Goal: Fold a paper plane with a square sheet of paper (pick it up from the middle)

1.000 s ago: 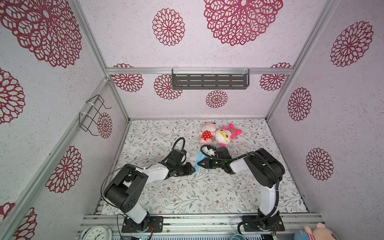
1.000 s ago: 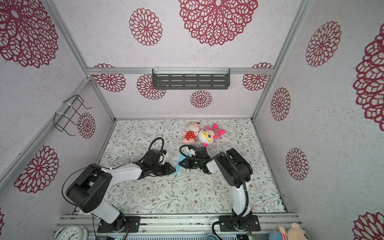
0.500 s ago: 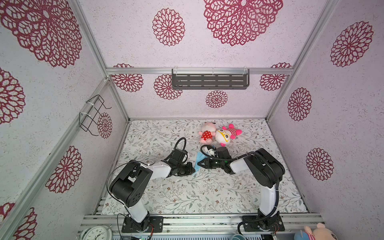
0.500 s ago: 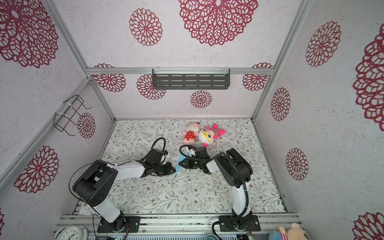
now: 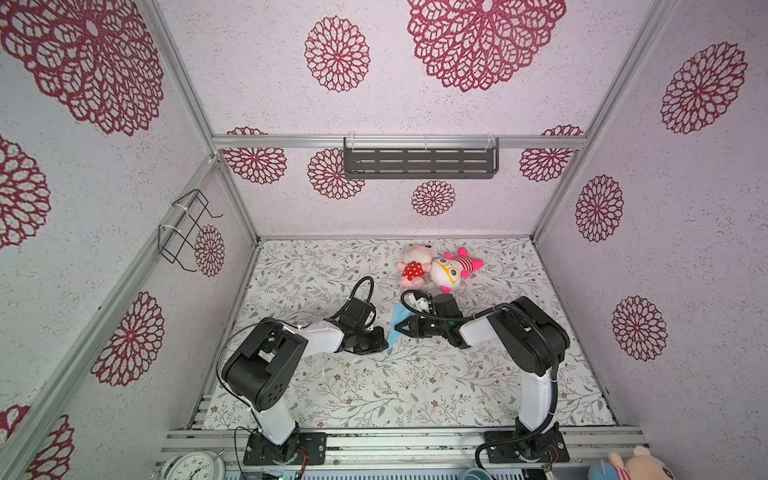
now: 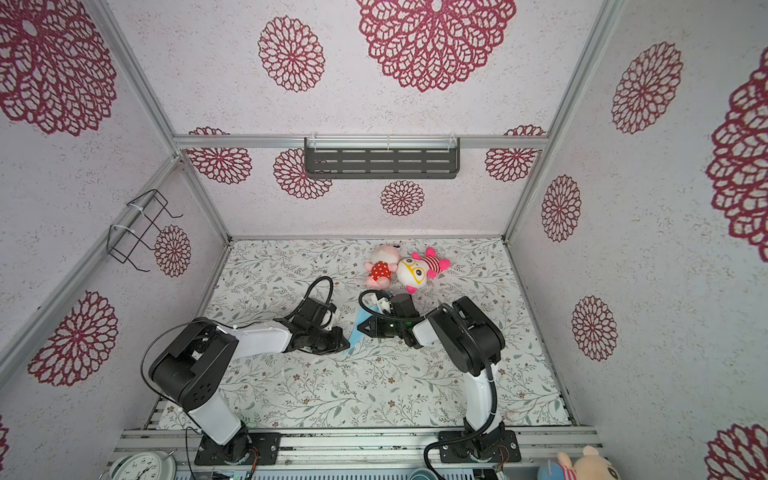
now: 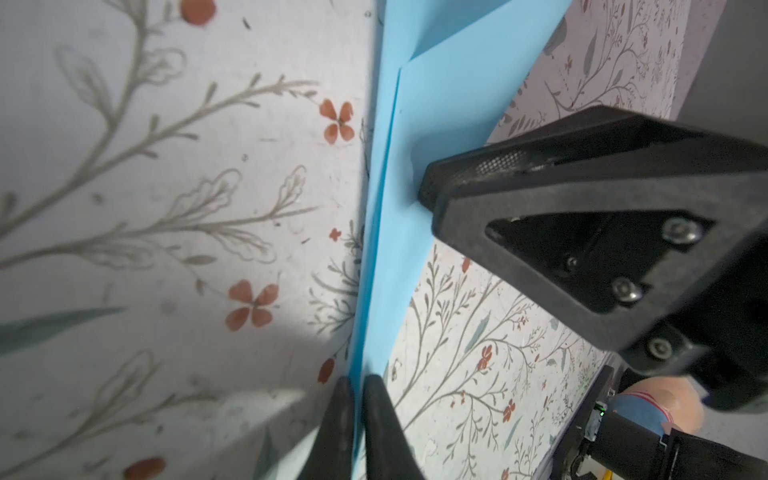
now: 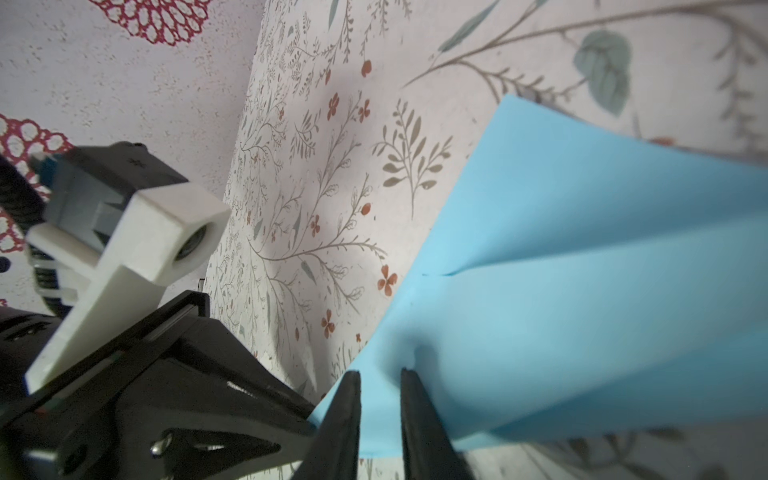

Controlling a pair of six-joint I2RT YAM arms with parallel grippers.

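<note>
Left gripper [image 7: 355, 384], low over the floral-patterned table [image 5: 374, 395], is clenched on the narrow end of a thin light-blue folded paper [image 7: 419, 124], whose edge runs between its nearly closed fingertips. Right gripper [image 8: 378, 376] rests part open on the same paper farther along its length, at a creased flap. In both top views the paper sits between the two facing grippers near the table's middle, close to a pair of pink plush toys [image 5: 444, 272] but apart from them.

Smooth, perhaps matt paper plane [image 7: 415, 104]
</note>
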